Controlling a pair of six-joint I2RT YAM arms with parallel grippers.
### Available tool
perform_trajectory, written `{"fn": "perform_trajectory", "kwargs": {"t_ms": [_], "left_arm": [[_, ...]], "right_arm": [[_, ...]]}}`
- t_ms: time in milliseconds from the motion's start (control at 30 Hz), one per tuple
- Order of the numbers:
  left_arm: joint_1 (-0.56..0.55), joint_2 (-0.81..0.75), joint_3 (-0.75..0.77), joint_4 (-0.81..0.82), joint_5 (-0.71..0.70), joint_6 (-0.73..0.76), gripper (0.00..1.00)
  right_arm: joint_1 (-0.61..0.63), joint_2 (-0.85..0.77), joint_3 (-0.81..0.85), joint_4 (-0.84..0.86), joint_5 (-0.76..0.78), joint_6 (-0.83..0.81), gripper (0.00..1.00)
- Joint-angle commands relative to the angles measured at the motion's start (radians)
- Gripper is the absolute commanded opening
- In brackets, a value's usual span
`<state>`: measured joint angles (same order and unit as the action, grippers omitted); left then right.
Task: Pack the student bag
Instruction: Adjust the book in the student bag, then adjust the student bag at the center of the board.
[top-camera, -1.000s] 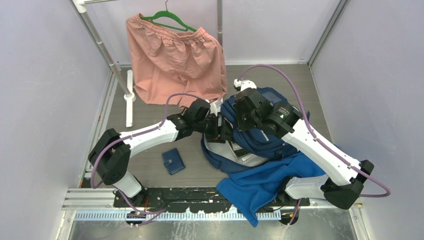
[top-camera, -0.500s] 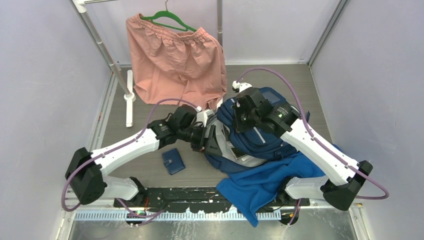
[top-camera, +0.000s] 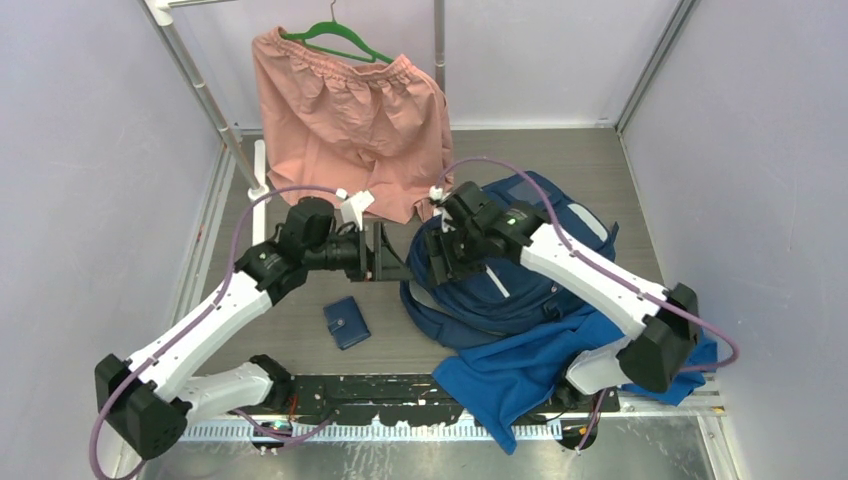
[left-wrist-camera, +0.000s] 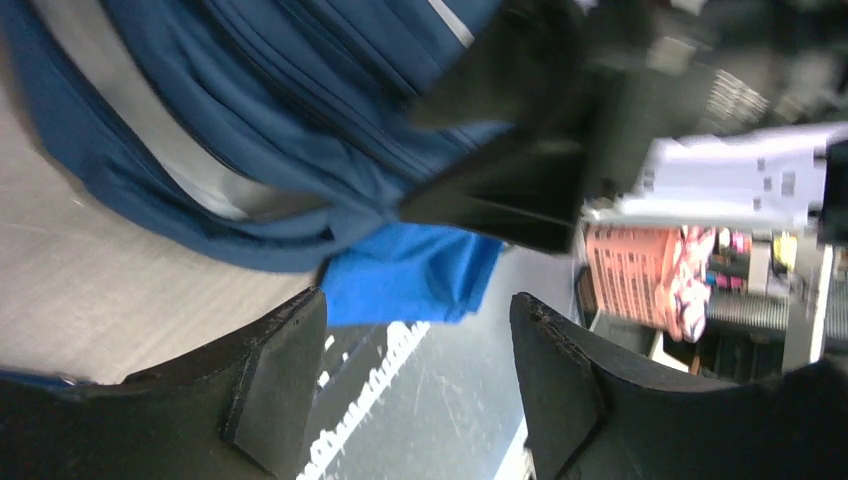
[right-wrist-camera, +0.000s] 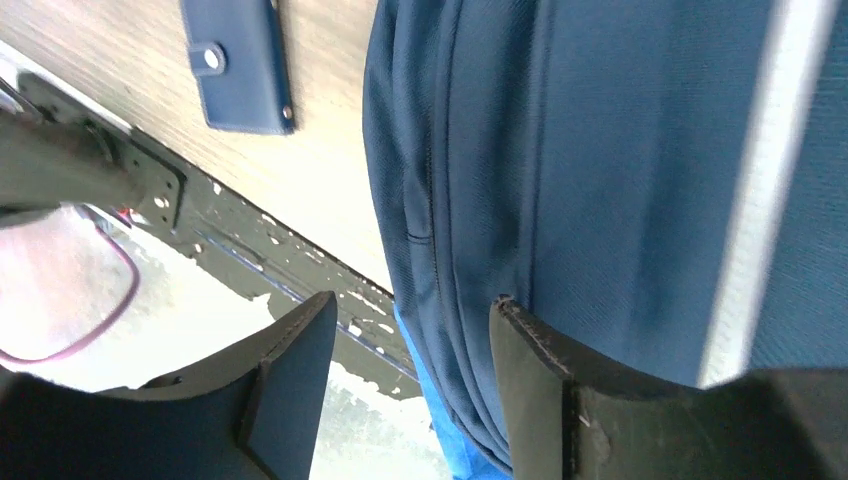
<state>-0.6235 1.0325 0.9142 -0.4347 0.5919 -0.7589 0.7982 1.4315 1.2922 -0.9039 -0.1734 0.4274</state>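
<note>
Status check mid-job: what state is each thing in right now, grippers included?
student bag: lying on table, ungripped.
wallet: closed, flat on table.
blue cloth: crumpled, partly under student bag.
pink shorts: hanging on green hanger.
left gripper: open, empty.
right gripper: open, empty.

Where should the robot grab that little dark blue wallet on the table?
Probably from straight above, with fingers pinching across the narrower width of the small navy blue snap-tab wallet. It lies flat and thin on the wooden table, so nothing sticks up to grab.
</note>
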Motion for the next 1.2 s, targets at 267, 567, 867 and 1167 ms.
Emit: {"fn": "perform_trajectory", "kwargs": {"t_ms": [267,567,867,1167], "left_arm": [[0.139,0.435,0.204,0.233,-0.137,-0.036,0.63],[0.119,0.617,0.119,0.368,0.009,-0.046,0.35],[0.047,0.593,-0.012,0.482,0.039,-0.107,0.04],[-0.117,0.719,0.208,0.426,0.074,-0.106,0.06]], "right_arm": [[-0.202,-0.344,-0.027,-0.194,0.598,0.249,0.64],[-0.280,-0.539,-0.343,-0.211,0.707,0.538,0.64],[-0.479,-0.393,-0.537,0.105,0.546,0.492,0.64],[-0.780,-0.125,-0.360,0.337,0.454,0.298,0.62]]}}
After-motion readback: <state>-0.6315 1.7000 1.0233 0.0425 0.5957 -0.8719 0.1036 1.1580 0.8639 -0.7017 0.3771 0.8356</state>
